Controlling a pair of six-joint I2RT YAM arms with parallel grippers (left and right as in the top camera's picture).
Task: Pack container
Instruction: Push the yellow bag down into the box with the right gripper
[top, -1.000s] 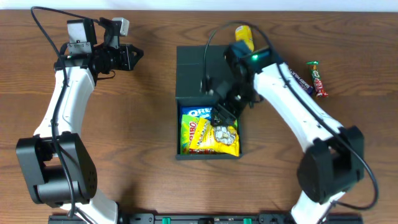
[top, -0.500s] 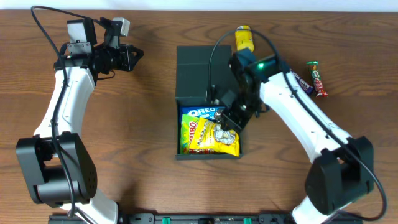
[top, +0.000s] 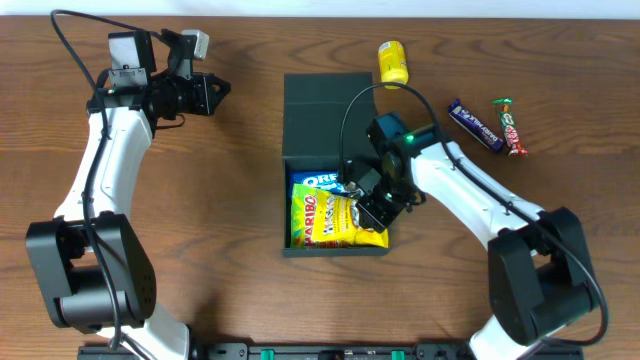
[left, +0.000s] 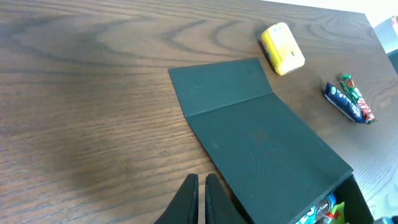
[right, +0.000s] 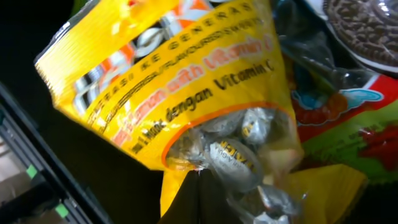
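The container (top: 325, 115) is a dark box in the middle of the table, its flap lid open and lying flat toward the far side. Inside it lie a yellow candy bag (top: 340, 228), a blue Oreo packet (top: 320, 181) and a green and red packet (right: 348, 124). My right gripper (top: 374, 210) is down inside the box. Its fingers are shut together, and their tips (right: 200, 174) touch the clear window of the yellow bag (right: 186, 81). My left gripper (top: 207, 92) hovers at the far left, shut and empty. In the left wrist view it (left: 201, 182) points at the lid (left: 249, 124).
A small yellow packet (top: 393, 62) lies behind the box. A blue bar (top: 475, 125) and a red and green bar (top: 511, 127) lie at the far right. The left wrist view shows the yellow packet (left: 283, 48) and the two bars (left: 349, 101) beyond the lid.
My right gripper has closed from open and slid toward the box's near right corner, over the yellow bag. The arm no longer covers the blue bar. The left arm has not moved.
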